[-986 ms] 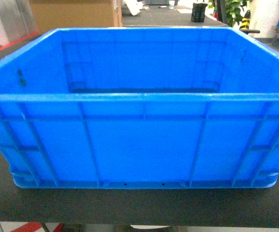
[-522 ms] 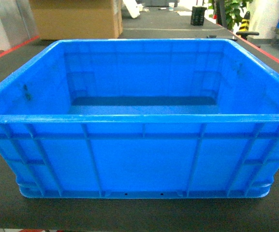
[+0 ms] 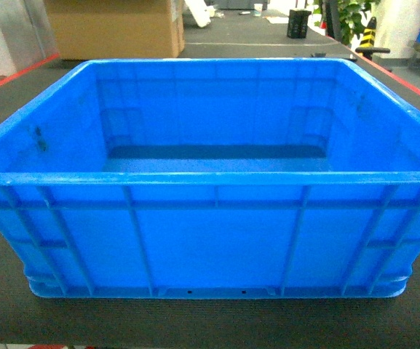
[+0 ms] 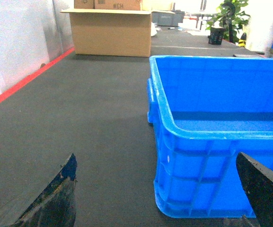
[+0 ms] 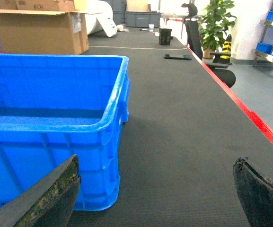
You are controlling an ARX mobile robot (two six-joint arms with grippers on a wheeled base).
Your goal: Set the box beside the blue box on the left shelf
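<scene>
Crate (image 3: pixel 210 240) sat at counter (image 4: pixel 79 123) near edge, ungripped. Left jaws (image 4: pixel 160 198) and right jaws (image 5: pixel 157 198) gaped wide, empty, flanking its corners. Uneven two-sided squeeze risked tilt, slip.

I note a dark grey matted counter (image 4: pixel 89 118) edged by a red line (image 5: pixel 250 118) on either side. An open cardboard carton (image 4: pixel 110 30) stands at the far left, lettering on its side. A potted green plant (image 5: pixel 216 21) stands far right, a black office chair (image 5: pixel 216 64) beside it. A small black container (image 3: pixel 299 19) sits well behind.
</scene>
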